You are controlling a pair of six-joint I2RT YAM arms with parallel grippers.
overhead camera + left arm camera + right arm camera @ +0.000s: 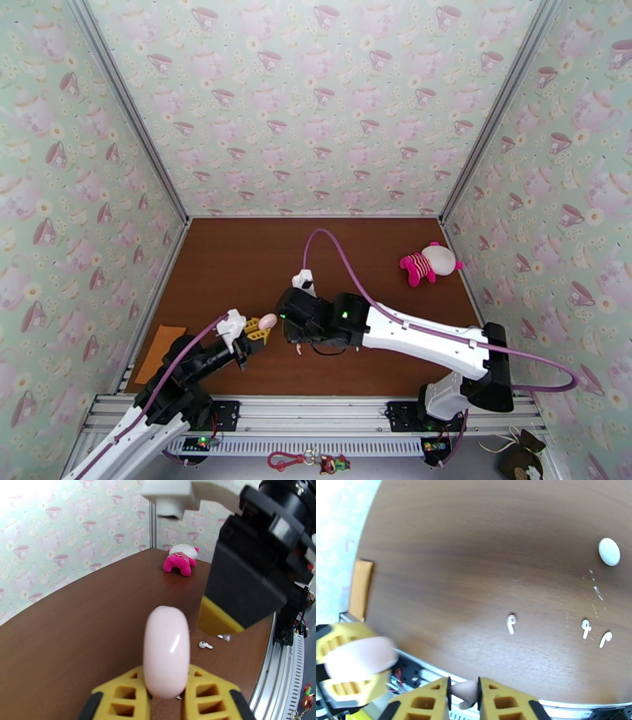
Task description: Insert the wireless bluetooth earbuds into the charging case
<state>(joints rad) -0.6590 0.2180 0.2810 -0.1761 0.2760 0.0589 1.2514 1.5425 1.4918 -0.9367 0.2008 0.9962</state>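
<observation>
My left gripper (166,674) is shut on a pale pink oval charging case (166,653), held on edge above the table; from above the case (267,321) sticks out of the yellow fingers (254,330). My right gripper (464,683) hovers just to its right, shut on a small pale earbud (468,691). Three white earbuds lie on the wood below: one (511,623) alone, two (585,628) (606,638) close together. In the left wrist view one earbud (204,645) lies under the right gripper's fingers (221,618).
A white oval case (609,551) rests on the table beyond the earbuds. A pink and white plush toy (428,264) lies at the back right. An orange pad (159,351) sits at the near left edge. Patterned walls enclose the brown table (237,268).
</observation>
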